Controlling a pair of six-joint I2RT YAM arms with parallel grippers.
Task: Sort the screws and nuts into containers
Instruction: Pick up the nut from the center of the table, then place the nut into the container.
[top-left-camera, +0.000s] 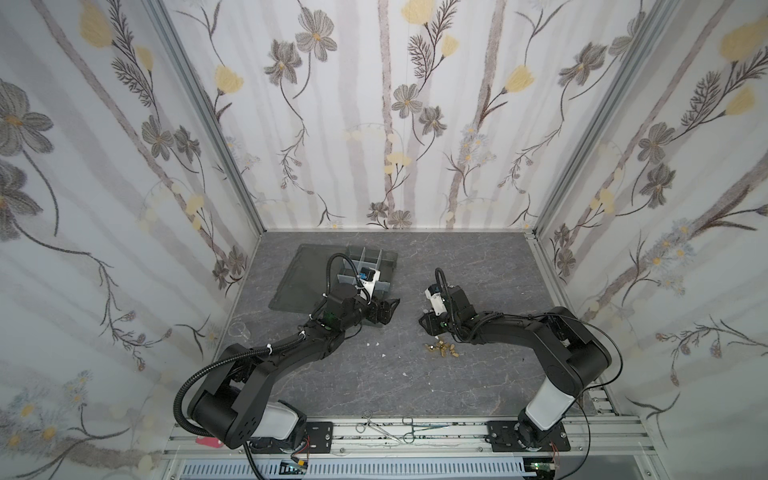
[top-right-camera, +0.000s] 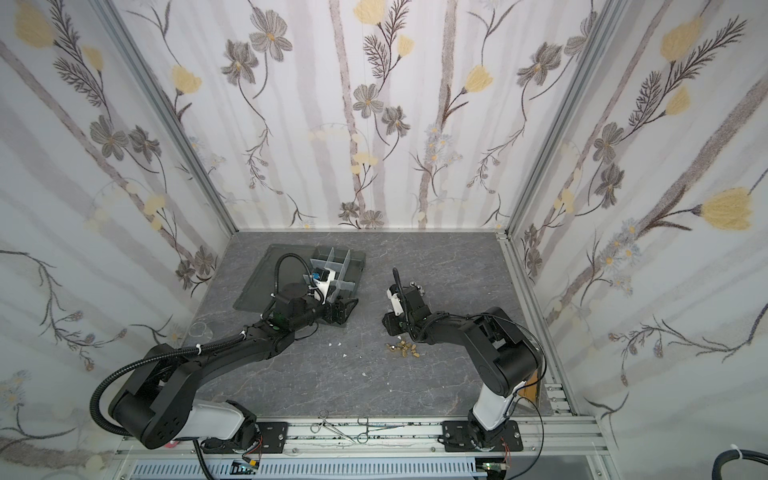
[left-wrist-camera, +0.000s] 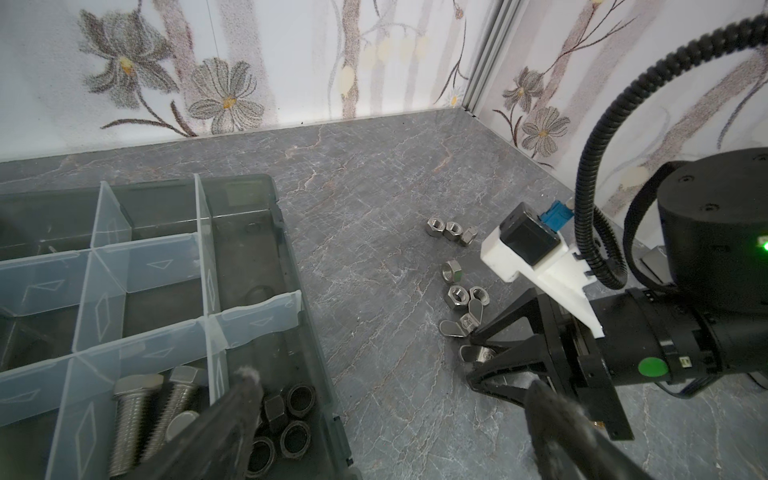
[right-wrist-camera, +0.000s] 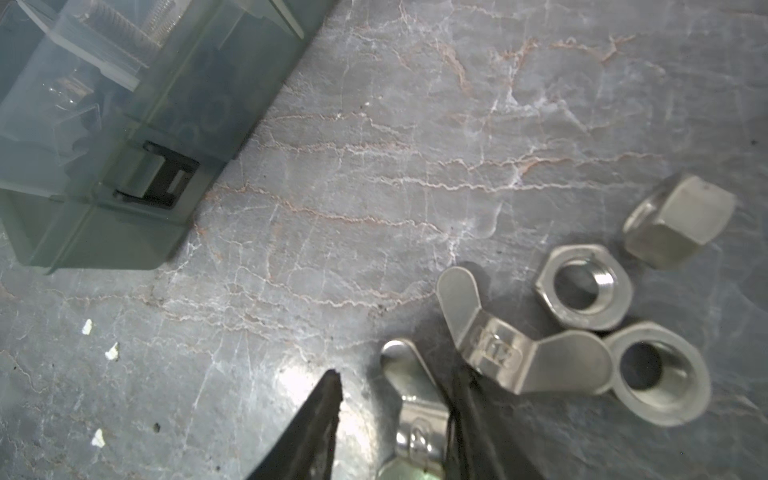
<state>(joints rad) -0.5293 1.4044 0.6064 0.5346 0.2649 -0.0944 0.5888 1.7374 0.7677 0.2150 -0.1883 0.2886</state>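
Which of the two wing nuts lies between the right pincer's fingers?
The wing nut lying alone; the other wing nut rests against a hex nut.

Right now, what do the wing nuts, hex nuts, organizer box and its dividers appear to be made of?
Wing nuts: bright silver metal, likely steel, brushed sheen with stamped marks. Hex nuts: the same silvery metal, cut threads glinting inside. Organizer box: smoky translucent plastic; contents show through its wall. Dividers: pale, frosted clear plastic, thin and moulded.
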